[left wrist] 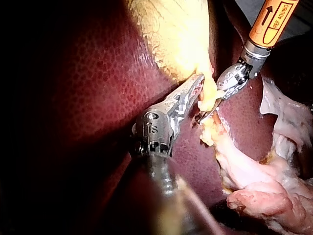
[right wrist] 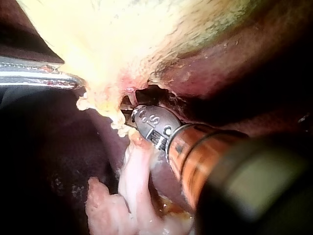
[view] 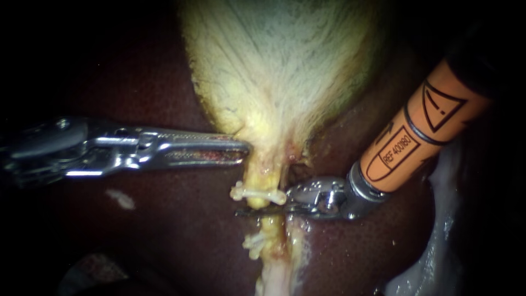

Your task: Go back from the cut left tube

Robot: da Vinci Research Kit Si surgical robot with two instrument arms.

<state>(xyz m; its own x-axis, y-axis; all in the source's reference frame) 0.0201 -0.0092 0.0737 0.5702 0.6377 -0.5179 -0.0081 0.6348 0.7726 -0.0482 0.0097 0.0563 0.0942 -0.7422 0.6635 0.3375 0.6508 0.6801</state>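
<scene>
Surgical lab bench, dark liver [view: 164, 230], pale gallbladder [view: 279, 66], clipped tube [view: 257, 183]

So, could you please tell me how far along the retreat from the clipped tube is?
Done, apparently: the tube carries an upper clip and a lower clip, and a gap seems to show between them. In hand: the right instrument lies with its tip at that gap, not yet withdrawn, while the left instrument meets the gallbladder at its neck. Left: drawing the right instrument back clear.

Left instrument [left wrist: 199, 82]: jaws clamped on gallbladder [left wrist: 171, 34] neck
Right instrument [left wrist: 209, 111]: tip against tube [left wrist: 208, 98]
Liver [left wrist: 88, 98]: dark red, beneath both
</scene>
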